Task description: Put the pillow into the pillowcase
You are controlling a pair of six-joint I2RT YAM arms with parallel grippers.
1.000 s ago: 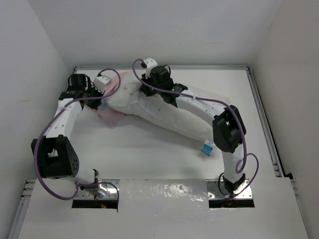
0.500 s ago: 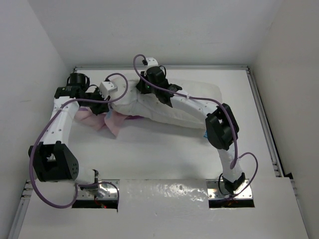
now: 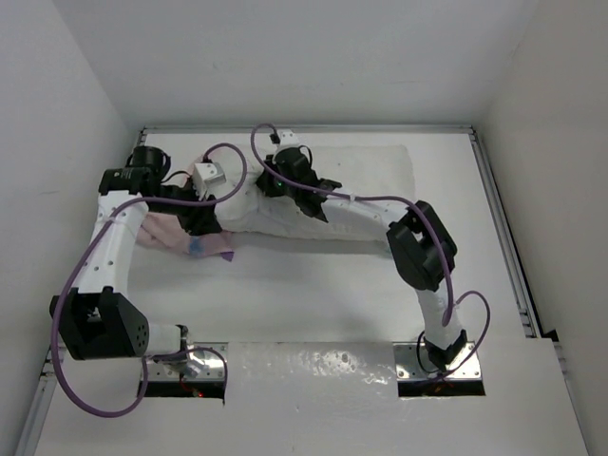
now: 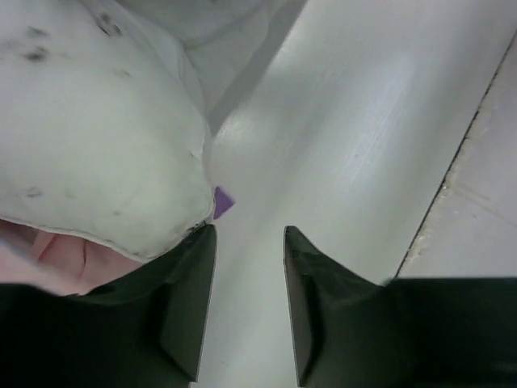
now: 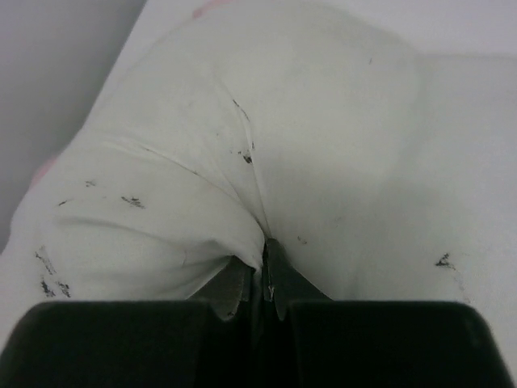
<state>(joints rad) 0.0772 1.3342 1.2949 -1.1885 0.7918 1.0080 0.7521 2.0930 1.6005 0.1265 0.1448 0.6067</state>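
1. White tabletop (image 3: 313, 285), white walls all round, and the pillow (image 3: 375, 173) stretches across the upper middle of the overhead frame.
2. Its end toward the frame's left rests on the pink pillowcase (image 3: 161, 234), bunched at centre left. From here, little if any of the pillow looks to be inside.
3. Right pincer (image 5: 265, 260): clamped tight on a pinch of the pillow's cover, creases fanning out from the tips.
4. Left pincer (image 4: 249, 236): jaws partly apart, only bare tabletop between them, holding nothing. The pillow's corner bulges just beside one finger, with pink cloth tucked under it at the lower left of that wrist view.
5. My read: this is the feeding step, getting that corner into the case's mouth, and it's early days.
6. Next move calls for the left pincer to find the case's edge under the corner, nip the cloth alone, and draw it over while the right one steadies the pillow.
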